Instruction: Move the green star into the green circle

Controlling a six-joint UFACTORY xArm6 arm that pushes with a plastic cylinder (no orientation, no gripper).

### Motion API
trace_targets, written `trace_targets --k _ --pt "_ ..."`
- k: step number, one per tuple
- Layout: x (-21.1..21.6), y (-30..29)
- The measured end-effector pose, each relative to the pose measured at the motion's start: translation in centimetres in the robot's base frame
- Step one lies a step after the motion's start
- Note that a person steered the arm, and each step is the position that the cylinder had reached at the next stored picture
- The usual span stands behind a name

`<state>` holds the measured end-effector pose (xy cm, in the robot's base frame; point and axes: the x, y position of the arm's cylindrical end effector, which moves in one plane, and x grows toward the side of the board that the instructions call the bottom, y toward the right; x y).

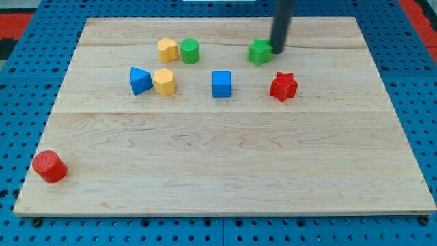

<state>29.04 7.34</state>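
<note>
From the camera view, my tip (pixel 279 50) (a bare rod, no hand to open or close) touches the green star's (pixel 259 52) right side. The green circle (pixel 190 51) lies well left. Light, stiff, likely slides and spins on the table (pixel 218 164); push centrally

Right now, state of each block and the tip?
my tip: down at board level, against the green star's right side
green star: upright, apart from the green circle
green circle: upright, beside the upper yellow block
red cylinder: alone, view's bottom left
</note>
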Motion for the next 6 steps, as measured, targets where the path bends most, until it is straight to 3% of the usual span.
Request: trace_targets --k 1,2,3,6 --pt "0.4 -6.1" --pt "0.9 -1.6" --pt "3.9 -3.0" --pt "3.0 -5.8"
